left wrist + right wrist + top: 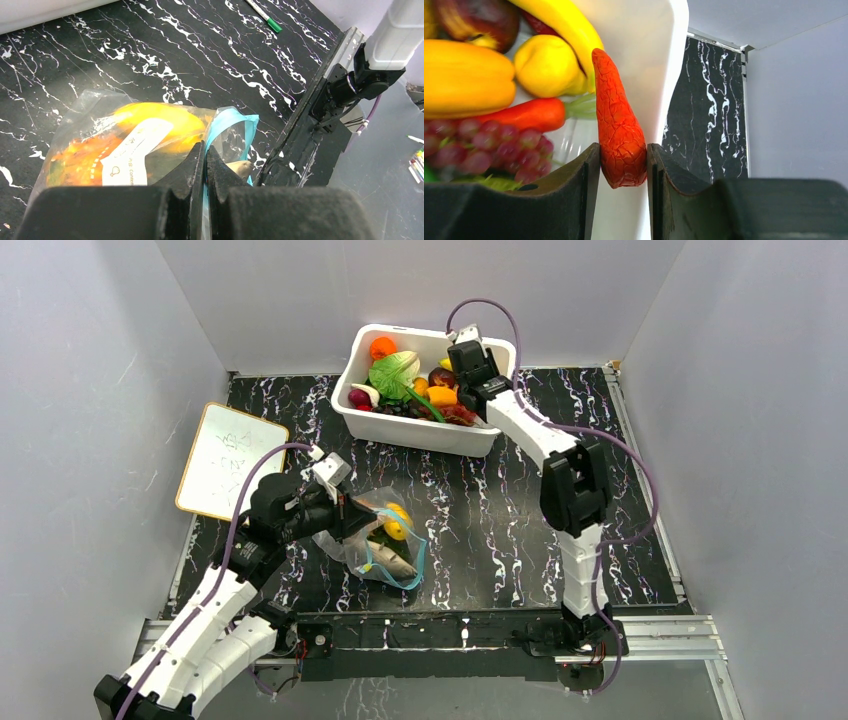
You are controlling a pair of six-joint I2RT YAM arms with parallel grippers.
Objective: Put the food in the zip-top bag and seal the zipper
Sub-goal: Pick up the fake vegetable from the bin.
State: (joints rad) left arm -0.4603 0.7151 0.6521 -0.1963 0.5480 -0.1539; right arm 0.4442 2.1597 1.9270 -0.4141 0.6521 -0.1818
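Table black, white-veined; tub white; zipper teal; wrinkled food piece orange-red.

The white-and-black left arm is reaching low, its black left gripper pinching the clear crinkly zip-top bag. The right arm is stretching far forward, right gripper clamping a wrinkled red food piece.

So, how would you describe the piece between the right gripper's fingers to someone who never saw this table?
Find the white tub at the table's far side; the right gripper reaches into its right end. Between its fingers, against the tub's inner wall, stands an orange-red tapering piece. Unlike the smooth carrot beside it, its skin is wrinkled all over.
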